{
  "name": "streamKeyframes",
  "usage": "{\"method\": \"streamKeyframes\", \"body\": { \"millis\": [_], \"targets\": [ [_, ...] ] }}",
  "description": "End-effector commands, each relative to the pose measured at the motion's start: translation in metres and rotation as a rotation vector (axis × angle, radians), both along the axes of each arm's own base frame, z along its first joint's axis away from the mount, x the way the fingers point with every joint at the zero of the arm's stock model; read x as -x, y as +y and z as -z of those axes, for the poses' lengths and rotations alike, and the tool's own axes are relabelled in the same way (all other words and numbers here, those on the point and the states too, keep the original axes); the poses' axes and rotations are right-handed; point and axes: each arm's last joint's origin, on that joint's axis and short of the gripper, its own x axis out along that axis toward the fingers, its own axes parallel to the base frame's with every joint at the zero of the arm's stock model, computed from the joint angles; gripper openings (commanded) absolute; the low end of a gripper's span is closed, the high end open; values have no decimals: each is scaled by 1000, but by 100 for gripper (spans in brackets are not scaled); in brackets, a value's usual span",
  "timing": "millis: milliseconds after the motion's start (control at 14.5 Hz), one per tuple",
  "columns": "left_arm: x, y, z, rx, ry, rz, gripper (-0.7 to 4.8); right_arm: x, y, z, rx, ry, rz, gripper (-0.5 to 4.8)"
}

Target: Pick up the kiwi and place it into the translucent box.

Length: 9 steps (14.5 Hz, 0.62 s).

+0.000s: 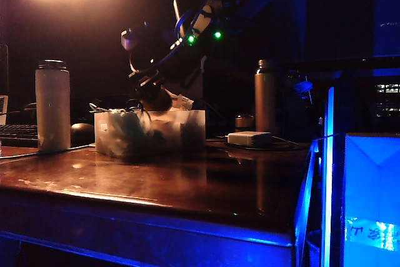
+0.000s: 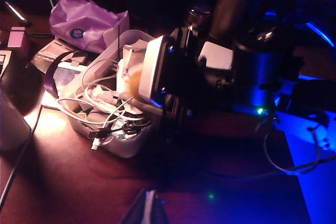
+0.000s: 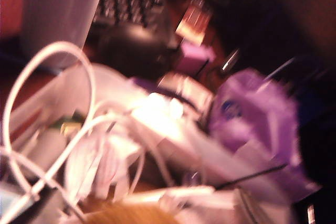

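Observation:
The translucent box (image 1: pixel 187 124) stands on the wooden table, full of white cables (image 2: pixel 97 100) and papers. My right gripper (image 1: pixel 152 90) reaches across from the right and hangs over the box's open top. The golden-brown kiwi (image 1: pixel 158 100) sits right at its jaws, just above the box's contents. In the left wrist view the kiwi (image 2: pixel 134 83) shows as a fuzzy patch beside a white finger (image 2: pixel 155 72). The right wrist view is blurred, with the kiwi (image 3: pixel 131 214) at its edge, so the grip is unclear. My left gripper (image 2: pixel 149 196) hovers over bare table, fingertips together.
A tall white bottle (image 1: pixel 52 107), a dark mouse (image 1: pixel 81 132) and a keyboard (image 1: pixel 17 134) stand left of the box. A metal bottle (image 1: pixel 265 95) and a white power adapter (image 1: pixel 249 138) are to its right. A purple bag (image 2: pixel 86 19) lies behind the box.

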Motion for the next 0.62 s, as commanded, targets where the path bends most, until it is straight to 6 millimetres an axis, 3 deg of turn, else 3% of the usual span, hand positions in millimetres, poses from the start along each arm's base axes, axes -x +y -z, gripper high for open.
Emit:
{"method": "streamKeyframes", "body": {
  "millis": [69,207,345,622],
  "targets": [
    [1,0,-3,5,-19,3,-4,1,0,-10,-29,-34,-1,463],
    [1,0,-3,5,-19,4,-4,2,-1,-16,-37,-40,21,432],
    [1,0,-3,4,-19,4,-4,8,-7,-43,-56,-85,61,367],
    [1,0,-3,4,-14,4,-4,21,-19,-89,-105,-160,79,366]
  ]
}}
